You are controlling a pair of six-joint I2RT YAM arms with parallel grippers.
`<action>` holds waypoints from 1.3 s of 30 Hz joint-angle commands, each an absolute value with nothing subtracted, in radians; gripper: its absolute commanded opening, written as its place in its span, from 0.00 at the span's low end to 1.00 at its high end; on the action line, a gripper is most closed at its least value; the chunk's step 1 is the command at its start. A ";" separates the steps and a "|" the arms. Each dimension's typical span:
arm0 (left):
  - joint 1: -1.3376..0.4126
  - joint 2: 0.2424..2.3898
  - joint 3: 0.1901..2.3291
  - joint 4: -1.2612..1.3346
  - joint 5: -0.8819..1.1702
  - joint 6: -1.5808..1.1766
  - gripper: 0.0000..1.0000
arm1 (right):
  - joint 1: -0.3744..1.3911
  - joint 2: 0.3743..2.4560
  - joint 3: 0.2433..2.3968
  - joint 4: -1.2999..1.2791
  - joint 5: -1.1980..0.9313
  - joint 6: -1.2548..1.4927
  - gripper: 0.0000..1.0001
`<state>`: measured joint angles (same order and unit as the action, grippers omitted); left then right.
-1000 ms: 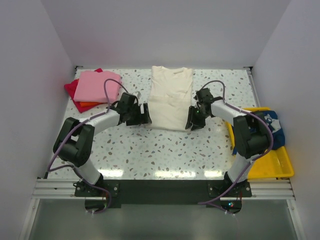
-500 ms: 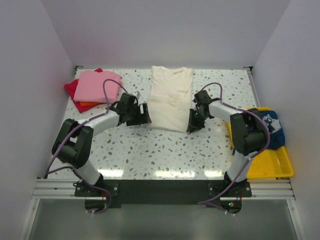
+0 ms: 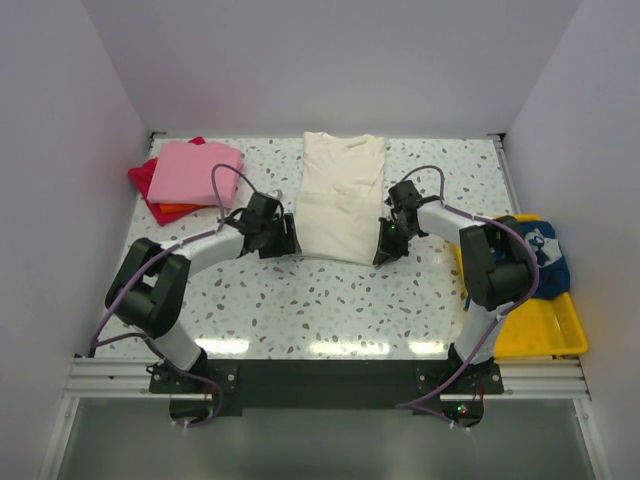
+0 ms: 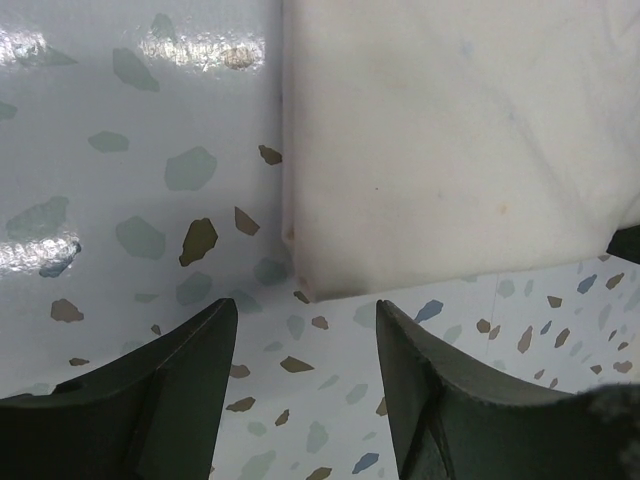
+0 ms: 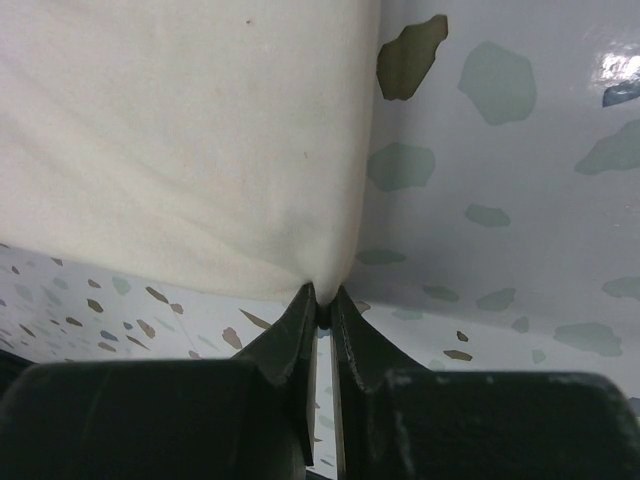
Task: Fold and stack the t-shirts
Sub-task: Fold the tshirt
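A large cream t-shirt (image 3: 340,200) lies folded lengthwise at the table's middle back. My left gripper (image 3: 290,240) is open at its near left corner (image 4: 310,285), the cloth just beyond the fingertips, not between them. My right gripper (image 3: 381,251) is shut on the shirt's near right corner (image 5: 322,272), pinching a small peak of cloth. A pink t-shirt (image 3: 195,170) lies folded on red (image 3: 142,177) and orange (image 3: 172,211) ones at the back left. A navy t-shirt with white print (image 3: 548,250) lies in the yellow tray.
The yellow plastic tray (image 3: 548,335) sits at the right edge of the speckled table (image 3: 330,300). White walls close in the back and both sides.
My left gripper has slid slightly right, closer to the cream shirt's near left corner. My right gripper has closed on the near right corner.
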<state>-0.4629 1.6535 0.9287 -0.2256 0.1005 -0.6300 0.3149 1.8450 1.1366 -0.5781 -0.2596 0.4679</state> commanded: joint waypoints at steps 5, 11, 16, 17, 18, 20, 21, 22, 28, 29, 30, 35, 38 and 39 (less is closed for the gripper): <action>-0.471 1.683 0.953 -0.187 0.075 -0.657 0.56 | 0.319 1.852 1.109 -0.554 -0.222 0.462 0.04; -0.472 1.713 0.966 -0.163 0.087 -0.657 0.52 | 0.319 1.845 1.103 -0.551 -0.221 0.466 0.03; -0.477 1.746 0.989 -0.153 0.089 -0.660 0.50 | 0.319 1.835 1.094 -0.546 -0.219 0.469 0.03; -0.477 1.749 0.994 -0.153 0.087 -0.660 0.48 | 0.319 1.835 1.091 -0.546 -0.218 0.469 0.03; -0.479 1.756 0.996 -0.153 0.086 -0.660 0.47 | 0.319 1.833 1.089 -0.545 -0.216 0.471 0.03; -0.479 1.764 1.000 -0.164 0.081 -0.658 0.43 | 0.321 1.833 1.088 -0.545 -0.218 0.471 0.02; -0.479 1.772 1.003 -0.167 0.081 -0.658 0.41 | 0.321 1.833 1.088 -0.545 -0.218 0.471 0.02; -0.480 1.775 1.003 -0.172 0.083 -0.658 0.39 | 0.319 1.833 1.088 -0.545 -0.216 0.471 0.02; -0.485 1.776 0.985 -0.158 0.127 -0.660 0.12 | 0.321 1.827 1.089 -0.546 -0.215 0.471 0.00; -0.486 1.776 0.976 -0.146 0.136 -0.663 0.05 | 0.319 1.825 1.092 -0.548 -0.215 0.469 0.00; -0.486 1.772 0.973 -0.141 0.150 -0.663 0.01 | 0.321 1.819 1.095 -0.554 -0.215 0.466 0.00; -0.486 1.758 0.969 -0.153 0.156 -0.626 0.00 | 0.319 1.798 1.115 -0.586 -0.212 0.453 0.00; -0.486 1.737 0.992 -0.193 0.164 -0.581 0.00 | 0.319 1.775 1.130 -0.626 -0.203 0.434 0.00; -0.486 1.720 0.999 -0.199 0.188 -0.560 0.00 | 0.319 1.769 1.135 -0.649 -0.192 0.430 0.00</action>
<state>-0.4805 1.7672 0.9726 -0.1822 0.1421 -0.6323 0.3153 1.8187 1.1156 -0.5724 -0.2462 0.4625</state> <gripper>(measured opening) 0.029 0.086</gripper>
